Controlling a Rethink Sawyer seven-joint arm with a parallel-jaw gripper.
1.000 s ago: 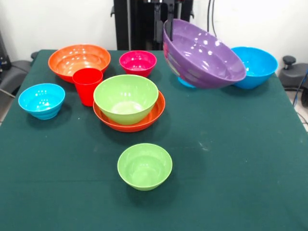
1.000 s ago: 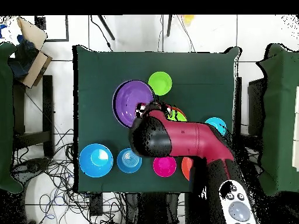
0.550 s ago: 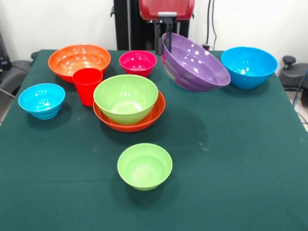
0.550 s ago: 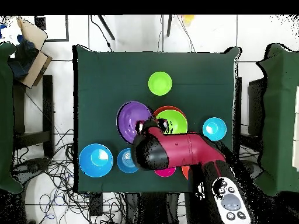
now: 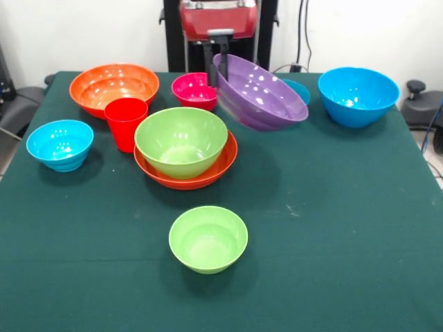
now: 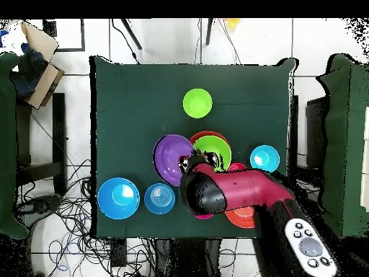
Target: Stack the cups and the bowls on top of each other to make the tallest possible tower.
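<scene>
The gripper (image 5: 216, 52) is clamping the far rim of the tilted purple bowl (image 5: 259, 93), holding it above the table (image 5: 332, 228), with the green bowl (image 5: 181, 142) nested in the orange bowl (image 5: 208, 176) lying just beside its raised edge.

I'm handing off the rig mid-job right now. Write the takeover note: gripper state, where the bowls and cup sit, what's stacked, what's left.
Gripper: shut on the purple bowl, gripping its rim; the bowl hangs tilted above the table, next to the magenta bowl.
Tower: only a green bowl nested in a wide orange bowl.
Loose on the table: second orange bowl, red cup, small blue bowl, large blue bowl, another blue bowl mostly hidden behind the purple one, second green bowl.
Left: place the purple bowl, then stack everything else.
</scene>
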